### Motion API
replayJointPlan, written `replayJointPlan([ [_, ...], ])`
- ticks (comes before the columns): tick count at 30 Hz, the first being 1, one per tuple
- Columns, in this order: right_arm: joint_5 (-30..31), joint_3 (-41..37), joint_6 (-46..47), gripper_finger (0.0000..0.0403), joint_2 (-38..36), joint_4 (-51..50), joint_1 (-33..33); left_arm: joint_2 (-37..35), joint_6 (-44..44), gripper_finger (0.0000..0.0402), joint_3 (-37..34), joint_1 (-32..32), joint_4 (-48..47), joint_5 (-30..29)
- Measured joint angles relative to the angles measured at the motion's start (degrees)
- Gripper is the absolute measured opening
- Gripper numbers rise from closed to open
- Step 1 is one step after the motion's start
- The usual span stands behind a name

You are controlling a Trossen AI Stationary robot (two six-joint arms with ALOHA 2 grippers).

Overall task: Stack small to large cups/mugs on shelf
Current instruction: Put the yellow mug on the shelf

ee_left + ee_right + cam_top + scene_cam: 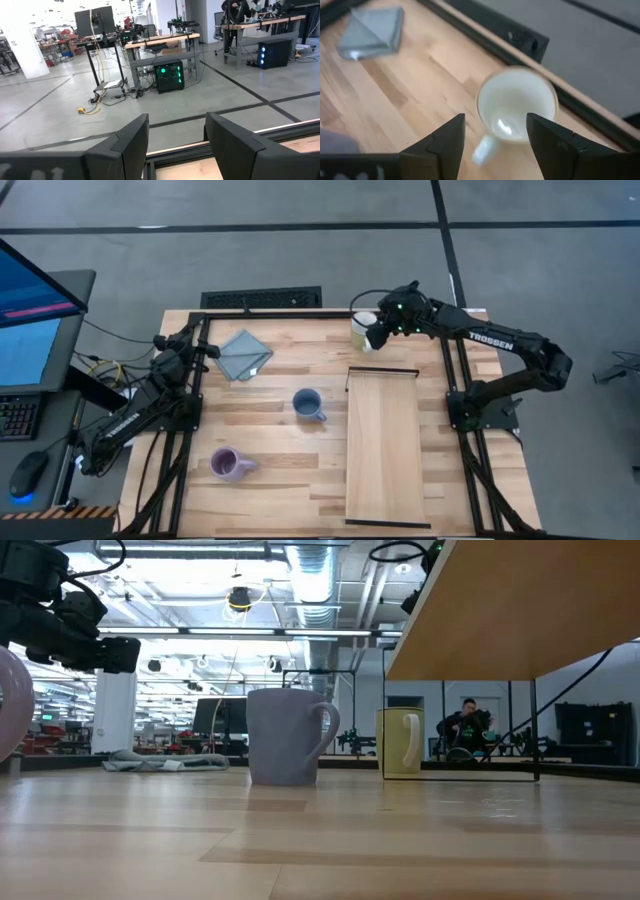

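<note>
Hovering over the cream-white mug point(516, 106) at the table's far edge, the right gripper point(495, 131) is half open, gripping nothing. Left gripper point(177, 131) is waiting open, empty.

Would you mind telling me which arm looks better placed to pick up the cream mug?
Right: its open tool hovers directly above the cream mug, while the left tool sits beside the grey cloth.

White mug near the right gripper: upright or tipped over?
Upright. The white mug shows its round open mouth to the wrist camera above, and the low view shows it standing on its base with vertical sides.
</note>
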Motion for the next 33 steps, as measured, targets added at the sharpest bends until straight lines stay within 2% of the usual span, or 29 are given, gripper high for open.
replayJointPlan([
  [7,0.0,0.0,0.2,0.0233,0.0,-1.1,0.4,0.0,0.0,0.0189,0.0,0.0,0.0,0.0],
  [16,0.0,0.0,5.0,0.0233,0.2,-3.0,2.0,0.0,0.0,0.0189,0.0,0.0,0.0,0.0],
  [24,0.4,0.0,12.9,0.0233,0.2,-4.6,3.9,0.0,0.0,0.0189,0.0,0.0,0.0,0.0],
  [33,8.5,0.0,14.0,0.0233,0.2,-5.2,5.6,0.0,0.0,0.0189,0.0,0.0,0.0,0.0],
])
